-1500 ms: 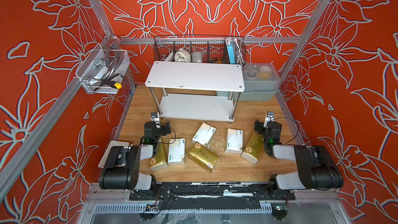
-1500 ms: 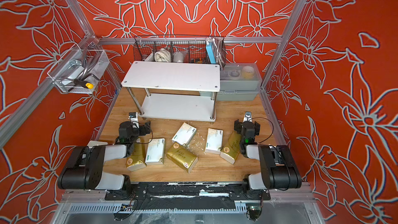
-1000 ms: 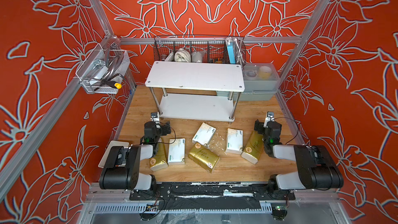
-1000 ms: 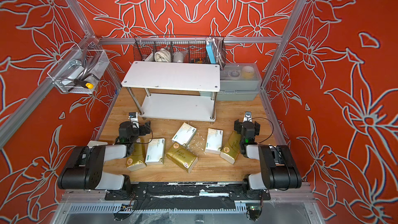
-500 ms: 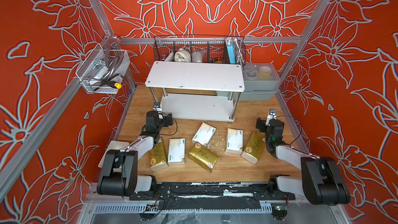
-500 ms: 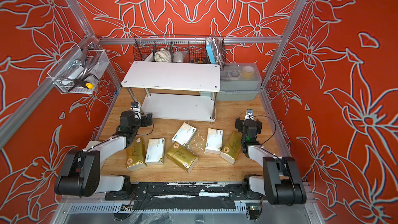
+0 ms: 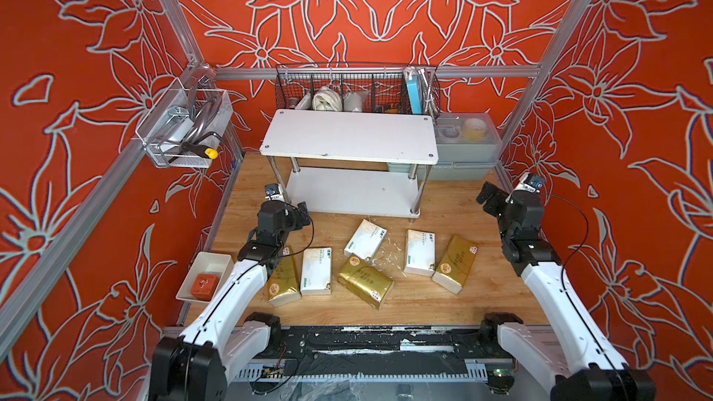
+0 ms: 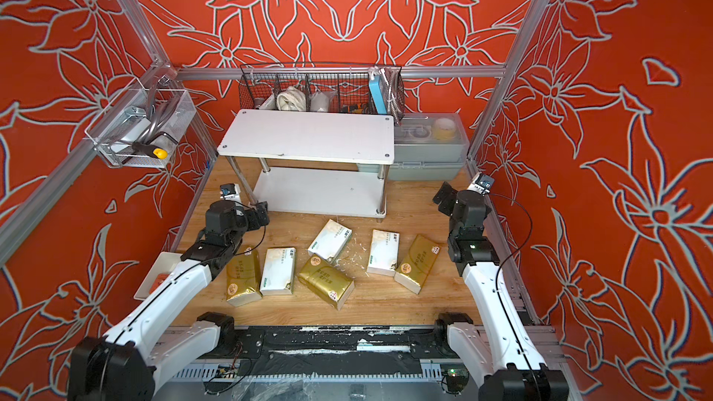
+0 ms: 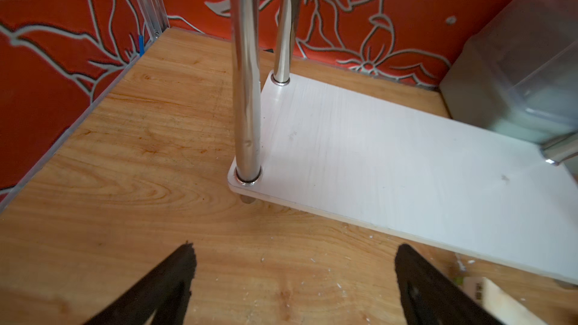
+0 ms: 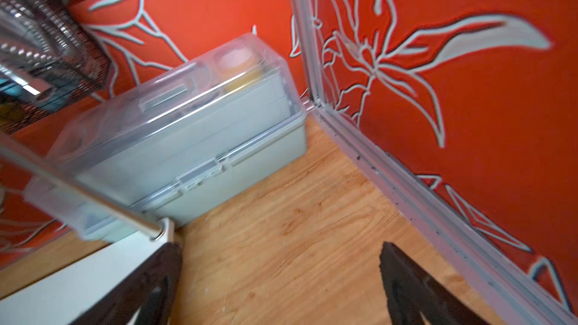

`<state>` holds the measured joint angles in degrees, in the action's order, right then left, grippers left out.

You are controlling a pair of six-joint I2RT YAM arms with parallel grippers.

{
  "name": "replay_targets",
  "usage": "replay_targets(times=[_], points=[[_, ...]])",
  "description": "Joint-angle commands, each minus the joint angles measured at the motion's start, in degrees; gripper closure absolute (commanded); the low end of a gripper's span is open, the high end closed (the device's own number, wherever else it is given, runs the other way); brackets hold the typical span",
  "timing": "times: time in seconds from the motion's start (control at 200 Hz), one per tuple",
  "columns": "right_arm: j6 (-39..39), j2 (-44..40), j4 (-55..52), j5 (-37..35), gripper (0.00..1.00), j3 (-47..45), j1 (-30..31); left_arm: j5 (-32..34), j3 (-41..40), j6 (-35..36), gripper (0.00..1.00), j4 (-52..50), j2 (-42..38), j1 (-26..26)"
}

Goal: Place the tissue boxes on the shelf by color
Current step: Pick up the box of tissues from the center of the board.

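All six tissue boxes (image 7: 365, 240) lie on the floor in front of the shelf (image 7: 347, 136). The gold pack (image 7: 284, 283) nearest the shelf's left front leg has its far end covered by the left arm (image 7: 239, 291) in both top views. The left gripper (image 9: 295, 246) hovers just before that leg, jaws spread wide with nothing between them; its wrist view cuts off all but a corner of one white pack (image 9: 500, 301). The right gripper (image 10: 280, 245), beside the shelf's right front corner and likewise gaping and empty, gives a blurred wrist view: only a sliver of the lower board shows, with the grey bin (image 10: 219, 151) behind. The upper board leaves the rear edge of the lower one in view
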<state>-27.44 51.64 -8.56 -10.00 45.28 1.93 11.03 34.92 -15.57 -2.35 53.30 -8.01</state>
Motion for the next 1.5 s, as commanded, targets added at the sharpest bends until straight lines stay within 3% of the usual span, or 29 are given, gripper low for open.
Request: replay_targets(times=[0.0, 0.13, 0.37, 0.711, 0.991, 1.161, 1.341, 1.496], points=[[0.61, -1.09, -14.91, 11.78, 0.02, 6.25, 0.62, 2.34, 0.06, -7.58, 0.01, -9.75, -5.41, -2.09], [2.35, -2.21, -24.15, 16.85, 0.03, 9.68, 3.65, 3.29, 0.69, -10.67, 0.02, -16.2, -10.93, -4.82], [-0.1, -7.54, -33.67, 16.67, 0.03, 8.69, 12.91, -2.38, 3.09, -15.45, 0.02, -26.34, -15.13, -7.97], [-1.84, -11.47, -40.92, 23.19, 0.03, 5.33, 21.5, -10.14, 6.69, -14.92, 0.02, -34.76, -12.2, -8.82], [-0.9, -10.31, -42.57, 27.84, 0.04, 3.81, 29.25, -12.34, 9.51, -13.72, 0.02, -38.82, -8.41, -9.07], [-2.82, -7.56, -41.87, 25.21, 0.04, 3.61, 38.41, -13.24, 10.79, -12.88, 0.02, -41.24, -6.07, -9.21], [-3.17, 0.64, -40.31, 15.51, 0.04, 5.8, 53.59, -15.27, 11.0, -11.61, 0.02, -40.72, -4.64, -9.22], [-2.69, 10.01, -38.6, 8.7, 0.04, 8.79, 63.09, -16.7, 10.79, -10.93, 0.02, -40.15, -3.75, -9.19]])
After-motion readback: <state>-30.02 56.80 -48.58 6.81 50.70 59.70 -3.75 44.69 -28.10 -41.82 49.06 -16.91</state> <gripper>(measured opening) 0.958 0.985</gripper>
